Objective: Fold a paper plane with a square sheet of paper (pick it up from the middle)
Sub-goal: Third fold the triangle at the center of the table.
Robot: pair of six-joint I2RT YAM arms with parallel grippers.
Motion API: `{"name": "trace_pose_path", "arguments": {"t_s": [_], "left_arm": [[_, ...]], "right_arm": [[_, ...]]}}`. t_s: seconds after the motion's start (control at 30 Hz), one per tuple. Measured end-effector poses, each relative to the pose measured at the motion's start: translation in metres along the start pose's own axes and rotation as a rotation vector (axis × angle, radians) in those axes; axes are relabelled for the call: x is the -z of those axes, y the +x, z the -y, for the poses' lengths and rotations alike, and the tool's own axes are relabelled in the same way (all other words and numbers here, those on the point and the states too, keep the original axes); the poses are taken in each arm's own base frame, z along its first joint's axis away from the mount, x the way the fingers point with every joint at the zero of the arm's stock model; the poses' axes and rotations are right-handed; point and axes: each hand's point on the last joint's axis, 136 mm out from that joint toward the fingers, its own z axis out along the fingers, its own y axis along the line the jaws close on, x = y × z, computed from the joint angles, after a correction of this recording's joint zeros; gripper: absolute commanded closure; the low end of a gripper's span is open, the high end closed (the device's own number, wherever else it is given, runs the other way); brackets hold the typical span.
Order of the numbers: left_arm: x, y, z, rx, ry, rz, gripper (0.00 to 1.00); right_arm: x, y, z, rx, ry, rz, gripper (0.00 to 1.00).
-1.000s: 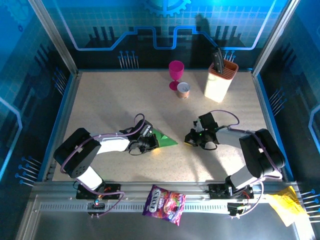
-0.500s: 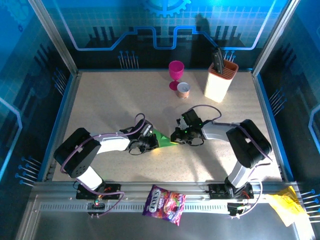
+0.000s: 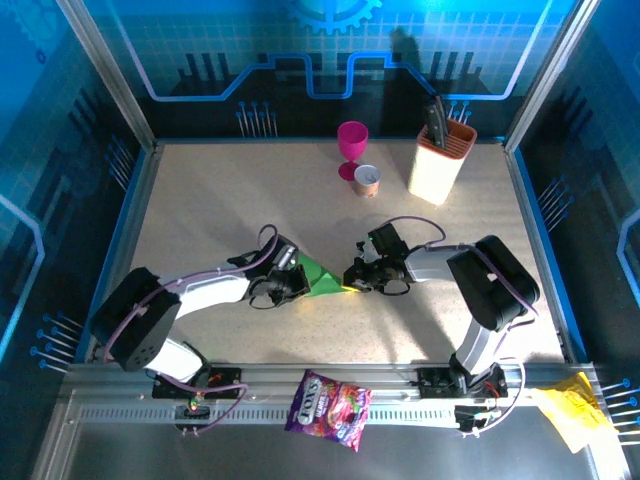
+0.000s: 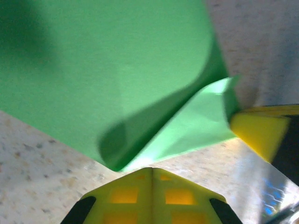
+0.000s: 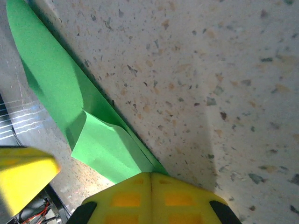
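Both are shut, left pincer (image 3: pixel 284 287) and right pincer (image 3: pixel 357 277) nosing opposite ends of the square sheet of paper (image 3: pixel 323 280), folded triangular mid-counter (image 3: pixel 220 200): light, floppy, crumple-prone, so I'd pinch its lifted flap gently.

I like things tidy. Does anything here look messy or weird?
Yes. The green paper isn't flat: one corner flap curls up near the right gripper. A purple snack bag lies on the metal rail at the near edge.
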Motion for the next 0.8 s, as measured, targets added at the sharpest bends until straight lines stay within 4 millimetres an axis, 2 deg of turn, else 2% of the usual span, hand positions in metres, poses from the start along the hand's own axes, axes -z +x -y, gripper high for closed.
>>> {"name": "trace_pose_path", "arguments": {"t_s": [0.17, 0.33, 0.47, 0.6, 0.8], "left_arm": [[0.005, 0.003, 0.036, 0.064, 0.123, 0.027, 1.0], [-0.017, 0.012, 0.059, 0.145, 0.194, 0.027, 1.0], [-0.037, 0.008, 0.062, 0.209, 0.21, 0.057, 1.0], [-0.043, -0.002, 0.06, 0.261, 0.234, 0.111, 1.0], [-0.046, -0.008, 0.039, 0.332, 0.233, 0.19, 1.0]], "right_arm": [[0.0, 0.0, 0.0, -0.02, 0.0, -0.005, 1.0], [-0.001, 0.0, 0.0, -0.04, -0.007, -0.015, 1.0], [-0.001, 0.001, 0.001, -0.042, -0.006, -0.017, 1.0], [-0.001, 0.001, 0.0, -0.047, -0.004, -0.022, 1.0], [-0.001, 0.001, 0.001, -0.05, -0.003, -0.026, 1.0]]}}
